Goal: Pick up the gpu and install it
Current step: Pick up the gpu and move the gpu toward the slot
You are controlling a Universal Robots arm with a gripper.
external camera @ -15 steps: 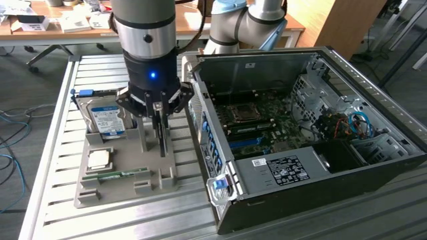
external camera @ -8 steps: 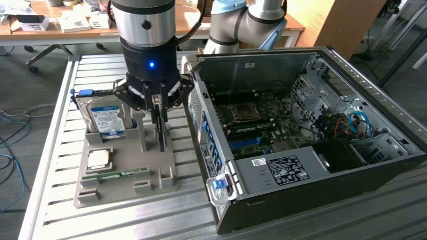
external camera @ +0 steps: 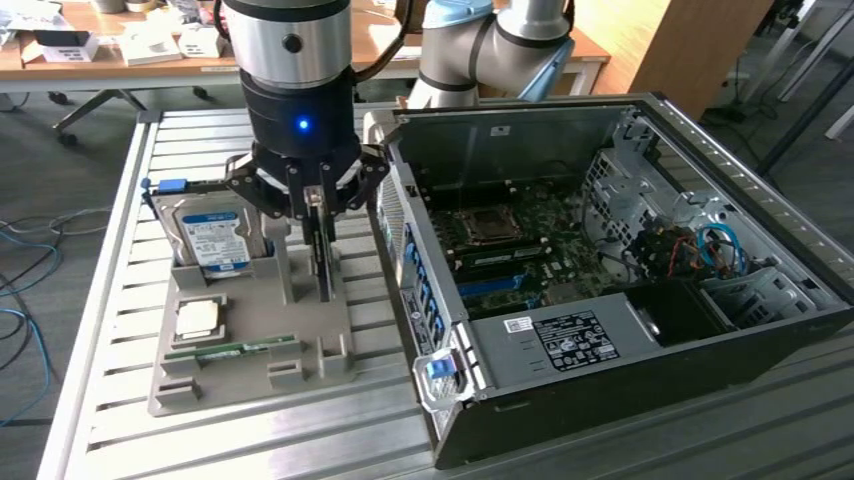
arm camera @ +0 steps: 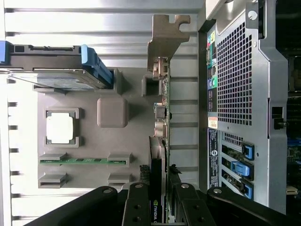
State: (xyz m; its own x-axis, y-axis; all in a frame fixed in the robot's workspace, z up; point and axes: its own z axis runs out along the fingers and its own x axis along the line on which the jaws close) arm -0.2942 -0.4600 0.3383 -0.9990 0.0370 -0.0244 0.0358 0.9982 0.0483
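- One gpu (arm camera: 159, 155), upright in one tray (arm camera: 84, 141), pinched by the claw (arm camera: 159, 200).
- One drive (external camera: 211, 240), one chip (external camera: 198, 318), one memory stick (external camera: 247, 347).
- Wrist view adds the gpu's bracket (arm camera: 165, 35); exterior view, the case's (external camera: 601, 410) motherboard (external camera: 521, 250).

a robotics lab: slatted metal workbench (external camera: 267, 440), opened computer case (external camera: 601, 400), cluttered wooden desks (external camera: 100, 22) behind.

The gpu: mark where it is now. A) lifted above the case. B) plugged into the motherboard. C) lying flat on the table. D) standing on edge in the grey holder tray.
D: the gpu stands on edge in the grey holder tray, the gripper closed on its top.
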